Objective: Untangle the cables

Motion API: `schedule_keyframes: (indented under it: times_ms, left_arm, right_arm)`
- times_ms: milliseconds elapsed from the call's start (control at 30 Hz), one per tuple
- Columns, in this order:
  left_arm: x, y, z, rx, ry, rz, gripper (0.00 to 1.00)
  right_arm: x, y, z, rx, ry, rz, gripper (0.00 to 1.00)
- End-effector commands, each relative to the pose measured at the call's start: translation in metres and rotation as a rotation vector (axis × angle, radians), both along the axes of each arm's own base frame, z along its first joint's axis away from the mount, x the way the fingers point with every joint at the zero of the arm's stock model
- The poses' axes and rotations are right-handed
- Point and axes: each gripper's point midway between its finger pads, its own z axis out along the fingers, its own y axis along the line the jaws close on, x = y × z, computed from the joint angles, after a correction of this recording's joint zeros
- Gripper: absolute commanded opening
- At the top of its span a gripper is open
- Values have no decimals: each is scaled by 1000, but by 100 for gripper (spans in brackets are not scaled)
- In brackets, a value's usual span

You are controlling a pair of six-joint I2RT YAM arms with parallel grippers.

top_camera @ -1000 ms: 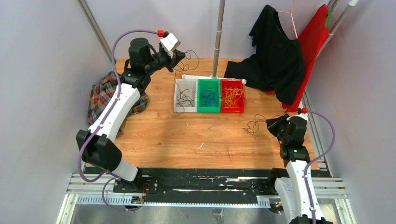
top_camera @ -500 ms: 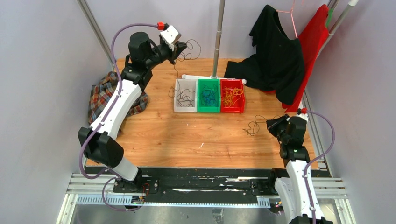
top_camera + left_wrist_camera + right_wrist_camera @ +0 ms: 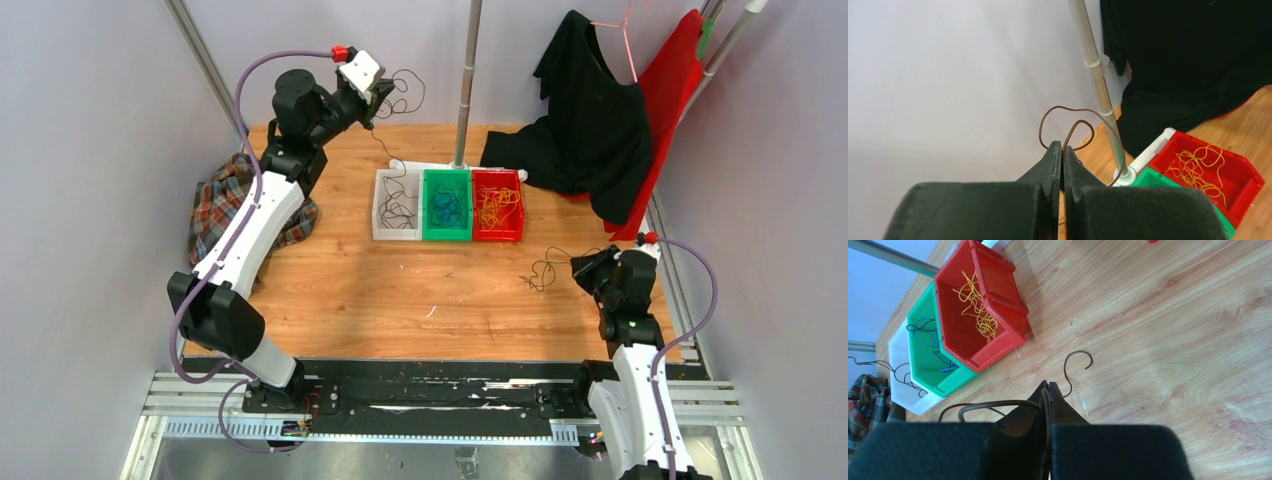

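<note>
My left gripper (image 3: 378, 97) is raised high at the back left, shut on a dark brown cable (image 3: 1068, 122). The cable loops past its tips (image 3: 405, 92), and a strand hangs down toward the white bin (image 3: 380, 215). My right gripper (image 3: 578, 268) is low at the right of the table, shut on another dark brown cable (image 3: 998, 404). That cable's curly end lies on the wood (image 3: 540, 270). The white bin holds dark wires (image 3: 398, 212), the green bin (image 3: 447, 178) blue wires (image 3: 445, 207), the red bin (image 3: 496, 177) yellow-orange wires (image 3: 494, 207).
A metal pole (image 3: 466, 80) stands on a white base behind the bins. Black cloth (image 3: 590, 120) and a red cloth (image 3: 670, 90) sit at the back right. A plaid cloth (image 3: 215, 205) lies at the left edge under the left arm.
My left gripper has lifted higher and further back with the brown cable, pulling its strand up. The right gripper has stayed put.
</note>
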Motion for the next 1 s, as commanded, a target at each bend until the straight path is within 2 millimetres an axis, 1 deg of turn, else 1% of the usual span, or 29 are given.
schedule_keyframes:
  times_ms: [0,133,200,300,400,500,567,633,767,833,967]
  left_arm:
    - [-3,-5,-13,21,-9,-17,0]
    - [6,-6,-62,70,87,-10,0]
    - [8,-10,-84,74,142,-16,0]
    - [4,-16,-118,105,213,-33,0]
    - [-6,-21,-155,178,272,-54,0]
    - [-14,-18,-197,285,343,-58,0]
    - [-15,-12,-225,364,394,-25,0]
    - [-13,-4,-248,423,448,13,0]
    - [-9,10,-283,545,530,88,0]
    - [-8,13,-297,595,542,99,0]
    - [-6,12,-319,665,533,108,0]
  right_arm:
    - [-3,-1,0,-36,-7,4,1]
    - [-3,-4,4,-46,-19,-7,1]
    - [-3,-4,6,-48,-26,-8,1]
    - [-1,-5,9,-49,-31,-11,1]
    - [1,-4,11,-45,-37,-10,1]
    - [3,-3,10,-40,-38,-6,0]
    - [4,-3,10,-38,-38,-4,1]
    - [5,-3,10,-35,-40,-5,1]
    - [6,-3,10,-38,-41,0,1]
    - [7,-2,10,-38,-41,1,1]
    - [9,-2,13,-35,-45,6,1]
